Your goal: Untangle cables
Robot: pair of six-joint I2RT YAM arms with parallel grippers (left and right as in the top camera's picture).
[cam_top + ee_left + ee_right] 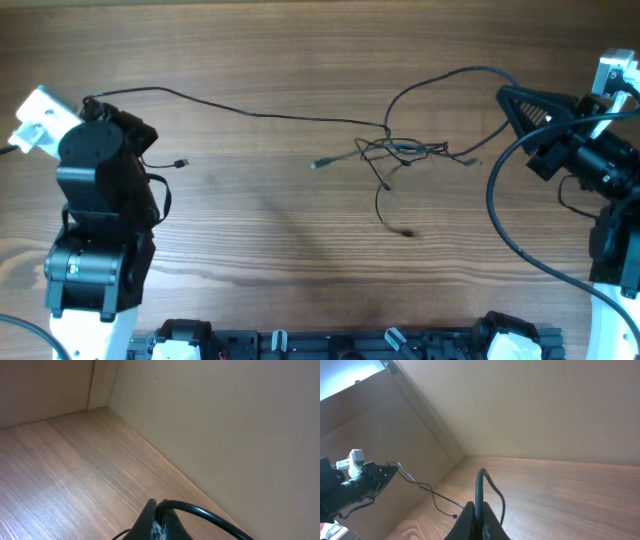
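Task barely begun: cables (405,150) bunched mid-scene, not yet separated. Both claws closed: left gripper (90,100) pinches one strand, right gripper (500,93) another. Pulling apart remains.

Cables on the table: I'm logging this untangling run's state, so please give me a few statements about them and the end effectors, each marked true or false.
The cables are tangled together right of the table's middle. True.
The left end effector stands wide open. False: it is shut on a cable.
The right end effector hovers over the table's middle. False: it is off to the side, shut on a cable.
A plug end lies loose beside the left arm. True.
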